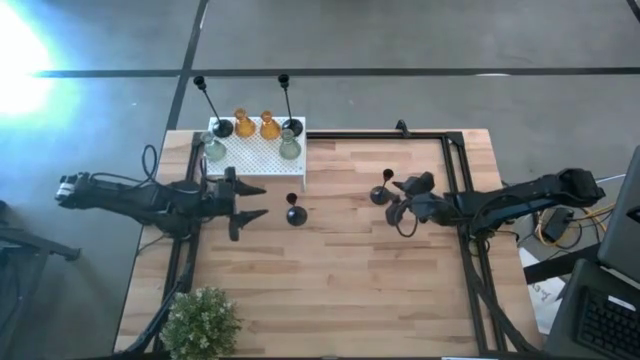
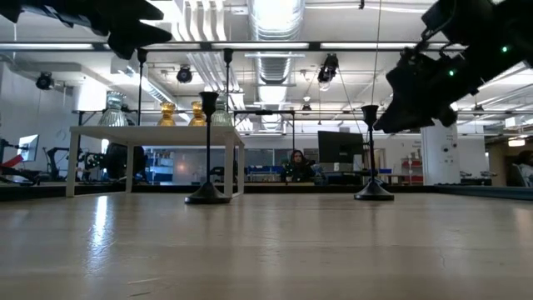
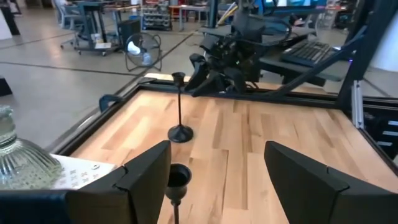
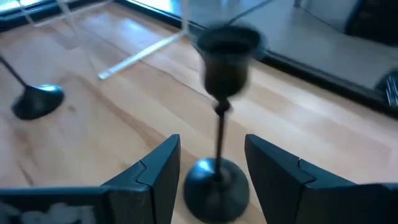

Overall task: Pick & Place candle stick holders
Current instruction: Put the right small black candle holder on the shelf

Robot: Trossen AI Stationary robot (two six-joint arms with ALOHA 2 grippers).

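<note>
Two black candle stick holders stand upright on their round bases on the wooden table: one [image 1: 296,213] in front of my left gripper [image 1: 260,200], one [image 1: 380,193] at my right gripper [image 1: 394,205]. Both grippers are open. In the right wrist view the second holder's thin stem [image 4: 219,134] stands between my right gripper's [image 4: 211,149] fingers without touching them. In the left wrist view the first holder's cup [image 3: 177,177] shows just past my left gripper [image 3: 217,155]. Two more black holders [image 1: 222,127], two amber ones [image 1: 244,124] and two pale green ones [image 1: 289,148] stand on the white perforated box [image 1: 258,160].
The white box stands at the table's far left. A green potted plant [image 1: 202,322] stands at the near left corner. A black frame rail [image 1: 462,200] runs along the table's right side. Bare wood [image 1: 340,290] lies across the middle and near part.
</note>
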